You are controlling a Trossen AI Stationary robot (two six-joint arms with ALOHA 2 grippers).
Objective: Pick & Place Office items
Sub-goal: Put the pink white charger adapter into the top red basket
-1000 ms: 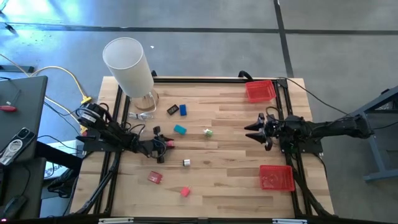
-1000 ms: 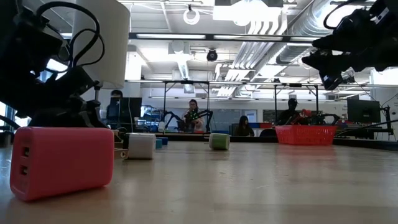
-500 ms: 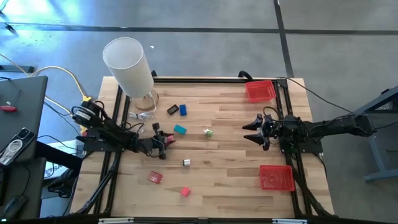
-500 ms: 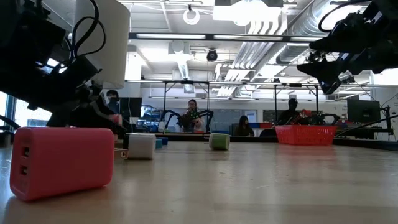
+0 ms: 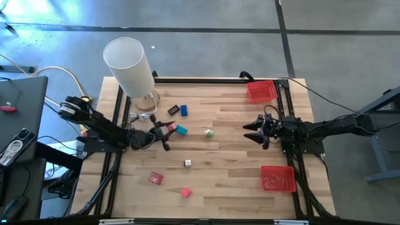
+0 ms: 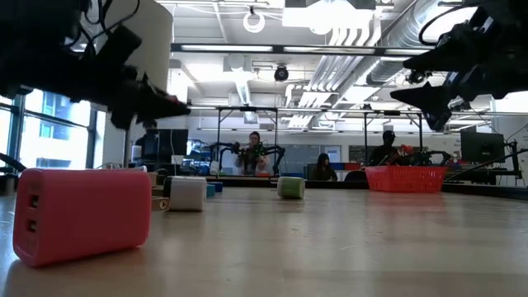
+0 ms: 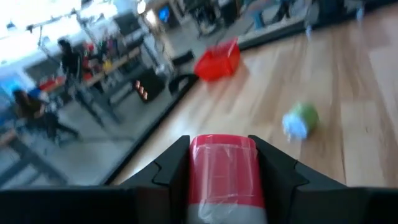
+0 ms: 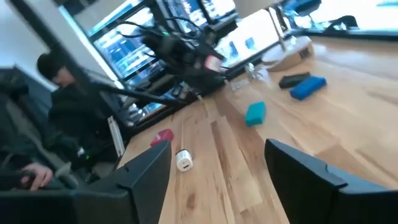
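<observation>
Our left gripper [image 5: 167, 130] is clamped on a red piece [image 7: 224, 167], held above the surface just left of the teal piece [image 5: 180, 130]. Our right gripper [image 5: 251, 130] hangs with its fingers apart at the right, between the two red trays [image 5: 262, 91]. The green piece [image 5: 209, 132], white piece [image 5: 187, 164] and pink piece [image 5: 155, 178] lie on the surface between the arms.

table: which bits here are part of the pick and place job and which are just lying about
Job: red piece in left gripper; teal piece; blue piece; green piece; white piece; pink pieces.
Lying about: white cylinder; yellow cable.
</observation>
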